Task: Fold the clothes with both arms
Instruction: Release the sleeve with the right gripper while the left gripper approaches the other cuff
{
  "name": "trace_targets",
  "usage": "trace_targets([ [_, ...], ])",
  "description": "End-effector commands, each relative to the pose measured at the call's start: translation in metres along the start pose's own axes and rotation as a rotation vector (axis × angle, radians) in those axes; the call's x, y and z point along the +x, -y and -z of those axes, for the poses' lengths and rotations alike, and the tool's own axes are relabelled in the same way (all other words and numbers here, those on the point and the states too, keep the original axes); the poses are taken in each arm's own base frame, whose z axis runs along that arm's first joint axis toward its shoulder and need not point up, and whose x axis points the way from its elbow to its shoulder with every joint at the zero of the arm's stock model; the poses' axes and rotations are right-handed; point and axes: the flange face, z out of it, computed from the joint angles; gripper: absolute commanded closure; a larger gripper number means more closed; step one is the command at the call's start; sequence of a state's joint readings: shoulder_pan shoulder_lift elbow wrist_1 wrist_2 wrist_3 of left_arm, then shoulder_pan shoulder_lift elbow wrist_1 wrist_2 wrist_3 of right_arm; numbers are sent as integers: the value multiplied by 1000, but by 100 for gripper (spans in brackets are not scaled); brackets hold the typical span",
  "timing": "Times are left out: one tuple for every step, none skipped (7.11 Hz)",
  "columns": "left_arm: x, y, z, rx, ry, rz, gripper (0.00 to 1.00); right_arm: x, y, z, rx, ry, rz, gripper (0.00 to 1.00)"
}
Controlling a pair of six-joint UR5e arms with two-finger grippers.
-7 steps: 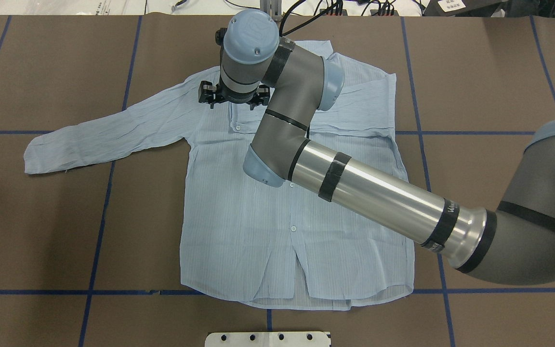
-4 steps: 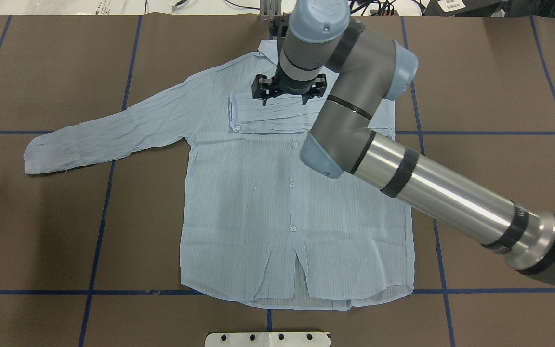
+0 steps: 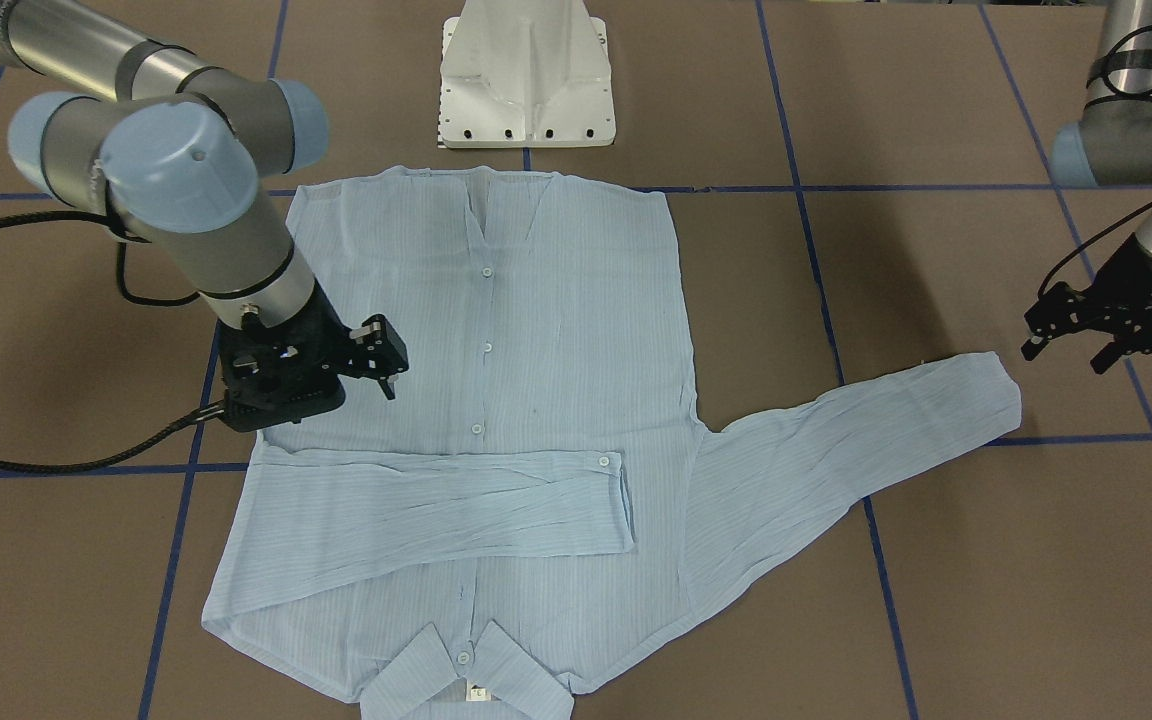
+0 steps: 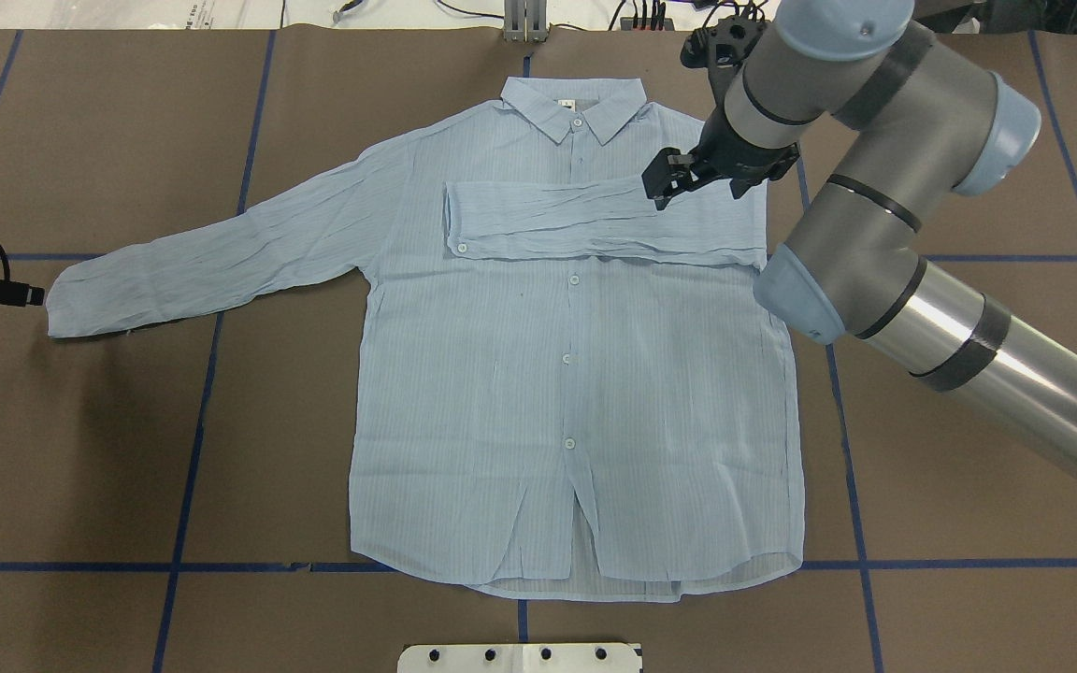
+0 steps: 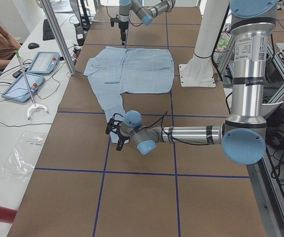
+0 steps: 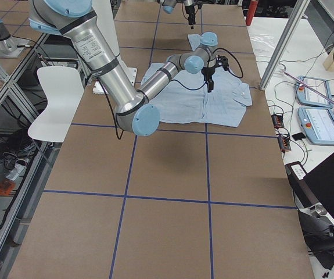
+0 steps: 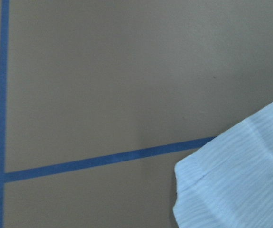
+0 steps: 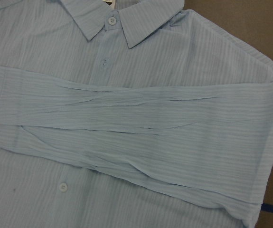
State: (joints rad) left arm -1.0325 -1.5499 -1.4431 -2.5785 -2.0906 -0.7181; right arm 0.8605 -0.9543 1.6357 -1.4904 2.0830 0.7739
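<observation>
Right gripper (image 4: pixel 702 179): jaws apart, empty, over the shirt (image 4: pixel 538 421) at its shoulder. Left gripper (image 3: pixel 1066 348): jaws apart, empty, over bare table (image 4: pixel 80 467) near outstretched sleeve (image 4: pixel 202 266) cuff. Shirt flat mid-table, buttoned front up. Other sleeve (image 4: pixel 548 220) folded across chest. Collar (image 4: pixel 571 98) at far edge.

shirt (image 3: pixel 496 300) flat, one sleeve (image 3: pixel 436 505) folded | left tool (image 3: pixel 1066 345) near other cuff (image 3: pixel 986 390), spread

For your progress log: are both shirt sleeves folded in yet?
No. One sleeve lies across the shirt front; the other sleeve spreads over the table.
</observation>
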Motion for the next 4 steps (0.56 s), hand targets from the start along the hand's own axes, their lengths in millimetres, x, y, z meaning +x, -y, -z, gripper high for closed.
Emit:
trace_targets([
  [13,10,-19,0,0,-4,4,26,-4,5,-11,0,22,0],
  [15,14,-24,-3,1,-5,7,25,-4,5,-11,1,24,0],
  [12,16,-29,-8,8,-2,12,22,-5,3,-11,-1,27,0],
  [10,18,-34,-13,12,3,22,23,-5,3,-10,-2,27,0],
])
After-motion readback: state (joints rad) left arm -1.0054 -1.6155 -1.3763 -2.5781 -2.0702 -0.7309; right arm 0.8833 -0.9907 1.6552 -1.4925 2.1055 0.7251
